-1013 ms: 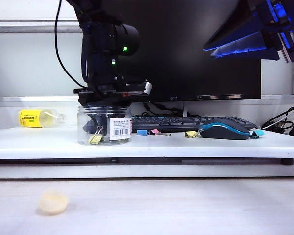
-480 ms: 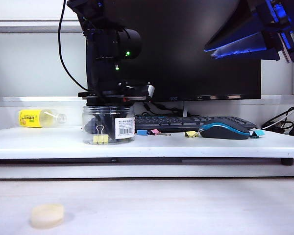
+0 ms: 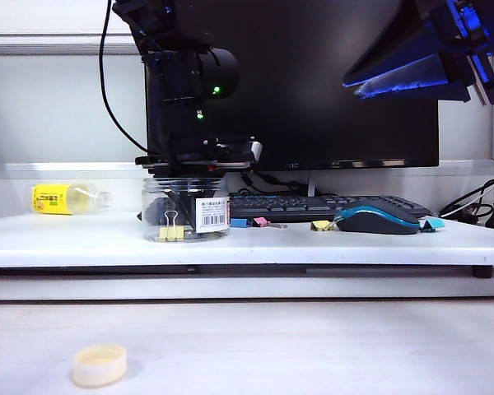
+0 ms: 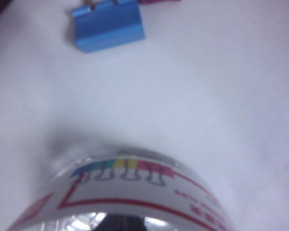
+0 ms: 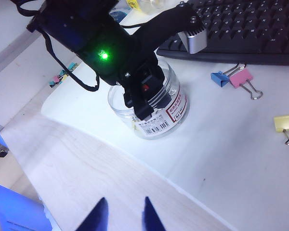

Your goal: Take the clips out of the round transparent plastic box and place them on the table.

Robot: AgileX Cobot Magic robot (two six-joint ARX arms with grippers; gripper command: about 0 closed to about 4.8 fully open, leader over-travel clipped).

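Deep inside the round transparent plastic box (image 3: 186,216) on the left half of the long white table (image 3: 255,247), the left gripper (image 5: 143,102) points straight down, its jaws drawn together; whether they have caught a clip cannot be told. A yellow binder clip with silver wire handles (image 3: 171,229) stands against the near wall of the box, directly below the black left arm (image 3: 181,90), so any lift would be straight up through the open mouth. Four more clips already lie on the table to the right: a blue one (image 3: 240,222), a pink one (image 3: 260,221), a yellow one (image 3: 320,225) and a pale blue one (image 3: 432,223) beyond the black-and-blue mouse (image 3: 377,219).

High at the right, well apart from the box, the right gripper (image 5: 121,215) hangs with jaws spread and empty.

Only the right wrist view looks down into the box; the left wrist view shows merely its red-edged label (image 4: 135,195) and the blue clip past it. A pale round lid (image 3: 99,365) rests on the wood-look surface in front.
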